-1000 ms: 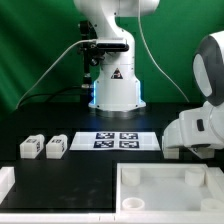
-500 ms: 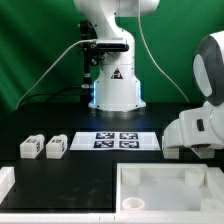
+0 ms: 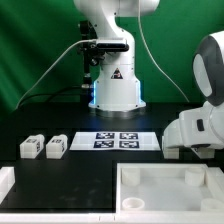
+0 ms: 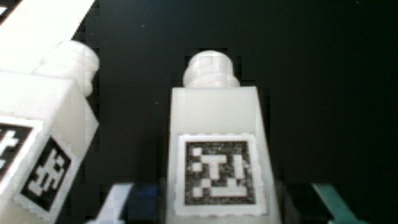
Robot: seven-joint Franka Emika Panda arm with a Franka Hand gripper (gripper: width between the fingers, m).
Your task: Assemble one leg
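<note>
In the wrist view a white leg (image 4: 217,140) with a black-and-white tag lies on the black table. It sits between my fingers, its peg end pointing away. My gripper (image 4: 226,208) is closed on the leg; the fingertips (image 4: 125,205) press against both its sides. A second leg (image 4: 50,110) lies close beside it. In the exterior view two more legs (image 3: 30,147) (image 3: 55,148) lie at the left. My arm's white links (image 3: 196,128) fill the exterior view's right and hide the gripper there.
The marker board (image 3: 115,140) lies mid-table in front of the robot base (image 3: 116,90). The large white tray-like panel (image 3: 128,176) lies at the front right. A white block (image 3: 6,182) sits at the front left edge.
</note>
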